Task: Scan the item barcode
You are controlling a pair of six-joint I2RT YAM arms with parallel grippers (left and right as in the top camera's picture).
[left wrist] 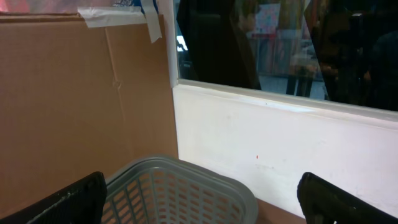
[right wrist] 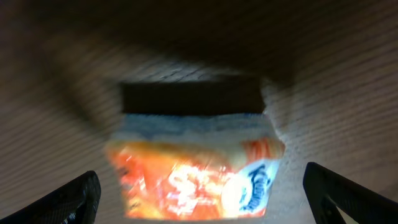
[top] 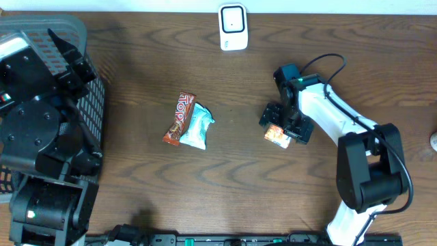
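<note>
The dark wooden worktop [top: 225, 198] carries everything, with a grey plastic basket [left wrist: 186, 186] at its left edge. The left arm [top: 41, 137] bulks over that basket, and the left fingers [left wrist: 68, 202] are spread wide on nothing, pointing toward the wall. The right arm [top: 341, 126] reaches in from the near edge, right of centre, tipped down over the wood. A white scanner [top: 233, 27] stands at the middle of the far edge. Near the worktop's centre lie a red bar [top: 179, 119] and a pale blue packet [top: 198, 127], touching side by side. The orange packet [right wrist: 193, 180], seemingly the item in hand, lies flat right of centre, well apart from the scanner. The right fingers [right wrist: 71, 202] straddle it at full spread with a gap on each side, so nothing is gripped. I'd judge this the pick-up step, not yet closed. Next the fingers need to pinch the crinkly wrapper, lift it, and carry it to the far edge with the barcode toward the scanner; I cannot see the barcode, so the packet may need turning.
</note>
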